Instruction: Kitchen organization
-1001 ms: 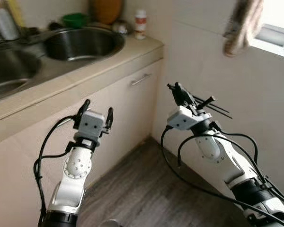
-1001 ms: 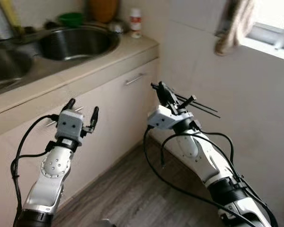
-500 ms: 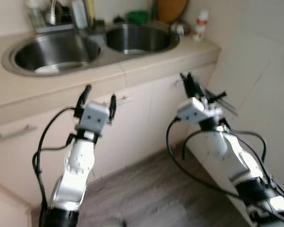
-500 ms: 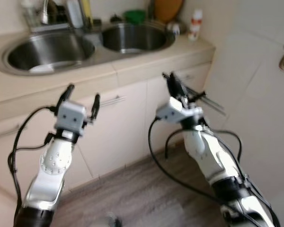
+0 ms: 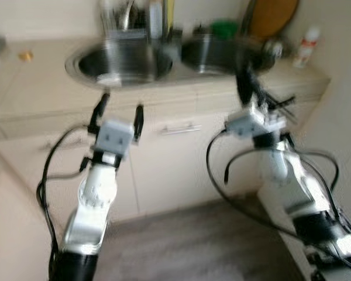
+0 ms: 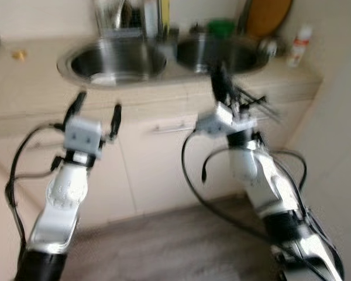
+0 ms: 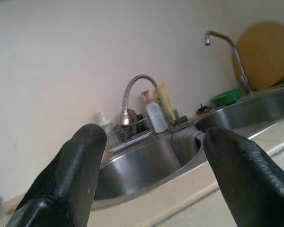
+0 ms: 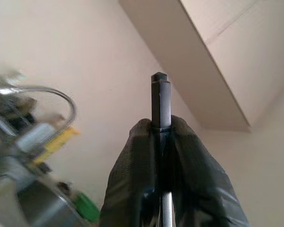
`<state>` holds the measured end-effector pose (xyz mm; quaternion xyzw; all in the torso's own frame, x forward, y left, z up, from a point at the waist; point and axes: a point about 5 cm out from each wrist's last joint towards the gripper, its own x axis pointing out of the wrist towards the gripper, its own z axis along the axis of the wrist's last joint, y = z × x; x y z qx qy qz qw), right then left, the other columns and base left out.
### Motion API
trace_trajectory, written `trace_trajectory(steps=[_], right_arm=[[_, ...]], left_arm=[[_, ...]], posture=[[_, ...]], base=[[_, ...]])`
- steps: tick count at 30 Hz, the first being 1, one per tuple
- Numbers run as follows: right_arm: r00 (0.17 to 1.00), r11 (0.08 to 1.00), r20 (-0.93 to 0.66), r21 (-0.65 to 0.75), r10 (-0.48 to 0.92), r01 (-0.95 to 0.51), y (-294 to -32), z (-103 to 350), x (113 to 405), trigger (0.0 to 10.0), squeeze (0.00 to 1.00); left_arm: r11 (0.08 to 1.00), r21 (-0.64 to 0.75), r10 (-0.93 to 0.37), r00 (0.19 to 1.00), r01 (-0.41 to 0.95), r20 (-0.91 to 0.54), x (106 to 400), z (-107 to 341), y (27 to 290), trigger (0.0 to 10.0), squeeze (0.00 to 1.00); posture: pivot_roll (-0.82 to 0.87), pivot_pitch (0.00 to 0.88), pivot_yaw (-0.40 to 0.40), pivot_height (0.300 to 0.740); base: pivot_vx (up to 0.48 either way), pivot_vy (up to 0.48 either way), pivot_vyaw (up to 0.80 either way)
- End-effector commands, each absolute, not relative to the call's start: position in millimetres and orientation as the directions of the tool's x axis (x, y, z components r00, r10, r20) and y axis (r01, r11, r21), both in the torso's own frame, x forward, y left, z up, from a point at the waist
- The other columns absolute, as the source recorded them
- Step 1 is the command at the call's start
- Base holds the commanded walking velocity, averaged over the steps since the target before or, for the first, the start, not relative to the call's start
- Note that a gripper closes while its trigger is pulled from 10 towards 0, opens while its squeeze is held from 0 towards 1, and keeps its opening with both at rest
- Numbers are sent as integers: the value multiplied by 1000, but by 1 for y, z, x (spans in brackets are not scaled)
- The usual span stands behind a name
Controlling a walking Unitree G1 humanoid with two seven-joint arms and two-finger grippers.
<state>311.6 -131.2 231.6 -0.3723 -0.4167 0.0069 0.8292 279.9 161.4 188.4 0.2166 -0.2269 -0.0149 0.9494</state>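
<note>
My left gripper is raised in front of the cabinet fronts, open, with nothing between its fingers. My right gripper is held up level with the counter edge, shut on a thin black-handled utensil. Its end sticks out past the fingertips. Thin black rods stick out sideways beside that gripper. A steel double sink lies in the beige counter just beyond both grippers, with a curved faucet behind it. The eye views are blurred.
Bottles and a dish rack stand behind the sink. A green bowl, a round orange board and a white bottle are at the back right. Cabinet doors with a bar handle lie below. Wood floor is underfoot.
The camera has swung left: the sink has moved from the upper left to the middle, and the window has left the view. Both arms have moved up.
</note>
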Motion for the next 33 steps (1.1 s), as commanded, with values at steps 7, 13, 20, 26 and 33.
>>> trace_trajectory(steps=[7,13,20,26,33], right_arm=[[630,734,719,-591,292,334,-143,246,316,10000,0],[650,732,695,-609,306,306,-137,242,318,10000,0],[643,757,705,-585,298,291,-135,244,319,10000,0],[632,803,720,-540,287,251,-135,250,321,10000,0],[629,832,719,-517,295,201,-132,252,324,10000,0]], left_arm=[[911,411,-166,876,-40,454,282,197,148,10000,0],[911,411,-166,876,-40,453,282,196,147,10000,0],[911,411,-172,873,-35,456,282,196,144,10000,0],[912,409,-169,871,-40,462,283,196,144,10000,0],[911,410,-170,870,-41,464,283,196,143,10000,0]], posture=[[-1,0,-57,740],[-1,0,-57,740],[6,0,-63,740],[9,0,-67,740],[13,0,-73,740]], base=[[394,0,0],[388,0,0],[374,0,686],[317,0,133],[211,0,0]])
